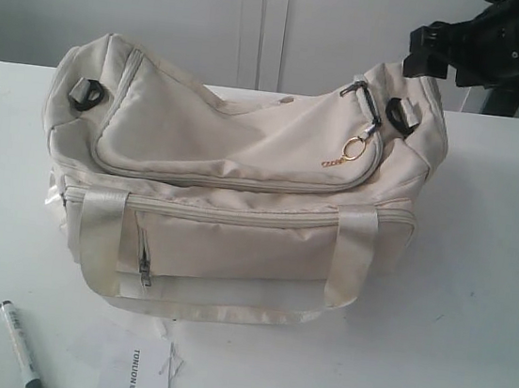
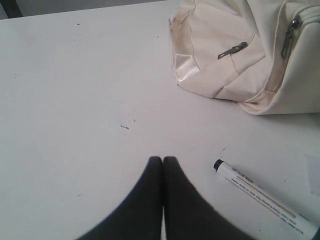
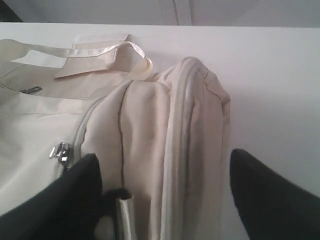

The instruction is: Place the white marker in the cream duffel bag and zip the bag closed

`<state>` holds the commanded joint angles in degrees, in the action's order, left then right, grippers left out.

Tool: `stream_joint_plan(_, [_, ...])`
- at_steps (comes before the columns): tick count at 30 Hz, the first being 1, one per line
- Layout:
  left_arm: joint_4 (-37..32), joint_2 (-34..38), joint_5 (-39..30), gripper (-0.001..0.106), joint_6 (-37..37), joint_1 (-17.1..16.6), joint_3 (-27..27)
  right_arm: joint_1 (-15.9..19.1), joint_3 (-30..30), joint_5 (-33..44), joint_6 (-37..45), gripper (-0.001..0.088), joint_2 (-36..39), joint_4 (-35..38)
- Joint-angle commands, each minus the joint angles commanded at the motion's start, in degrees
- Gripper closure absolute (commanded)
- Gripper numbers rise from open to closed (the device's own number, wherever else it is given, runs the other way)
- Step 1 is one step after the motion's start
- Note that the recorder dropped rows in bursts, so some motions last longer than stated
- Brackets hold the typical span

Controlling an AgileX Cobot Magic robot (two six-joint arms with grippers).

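Table (image 2: 75, 100) — white marker (image 2: 262, 200) near left hand (image 2: 163, 160), seemingly not touching.

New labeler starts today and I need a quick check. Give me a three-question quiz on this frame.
1. True or false: the white marker lies on the table, outside the cream duffel bag.
2. The left gripper is: A open; B shut, holding nothing; C shut on the marker.
3. Fill in: the right gripper is open, with its fingers on either side of the bag's ____.
Key: 1 true; 2 B; 3 end.
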<state>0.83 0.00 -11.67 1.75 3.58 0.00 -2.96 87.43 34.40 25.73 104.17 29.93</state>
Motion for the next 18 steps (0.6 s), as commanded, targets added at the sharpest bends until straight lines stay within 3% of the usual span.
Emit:
stream_joint_plan(4, [0.0,0.0,0.0,0.105,0.0,0.0,0.0,0.0,1.6,0.3,0.0,0.0224,2.4,0.3])
stream_joint_plan(7, [0.0,0.0,0.0,0.105,0.0,0.0,0.0,0.0,2.1,0.3,0.0,0.0295,3.4,0.3])
stream_joint_plan(10, [0.0,0.0,0.0,0.105,0.0,0.0,0.0,0.0,2.1,0.3,0.0,0.0471,4.0,0.3])
stream_joint_plan(14, [0.0,0.0,0.0,0.105,0.0,0.0,0.0,0.0,2.1,0.1,0.3,0.0849,4.5,0.3])
stream_joint_plan(18, [1.7,0.0,0.5,0.105,0.0,0.0,0.0,0.0,2.1,-1.5,1.1,0.0868,4.5,0.6])
